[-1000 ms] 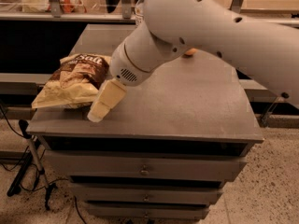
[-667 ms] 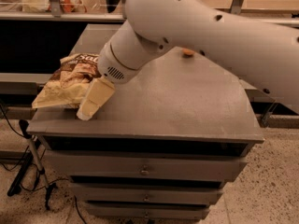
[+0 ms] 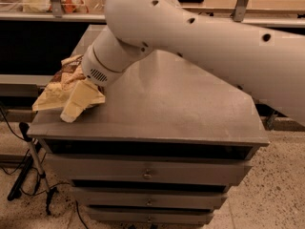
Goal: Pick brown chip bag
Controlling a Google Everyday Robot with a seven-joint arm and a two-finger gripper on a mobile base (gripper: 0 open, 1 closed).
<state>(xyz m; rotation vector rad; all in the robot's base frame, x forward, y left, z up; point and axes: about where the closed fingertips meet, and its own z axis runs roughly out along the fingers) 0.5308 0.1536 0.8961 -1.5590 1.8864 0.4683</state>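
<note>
- Since earlier, the hand (image 3: 72,111) has been carried toward 9 o'clock onto the brown chip bag (image 3: 53,92); its grip cannot be told.
- The bag is seen at the desk's (image 3: 181,109) 9 o'clock edge.
- Judged light, crinkly, slippery: a crumpled fold should be pinched.

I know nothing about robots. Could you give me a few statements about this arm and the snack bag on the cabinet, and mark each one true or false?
1. The brown chip bag lies at the left end of the cabinet top, as the camera sees it. True.
2. The gripper hangs over the right end of the cabinet top, far from the bag. False: it is at the left end, right at the bag's near edge.
3. Below the top there are drawers stacked one under another. True.
4. The bag sits inside a pulled-out drawer. False: it lies on the cabinet top.
</note>
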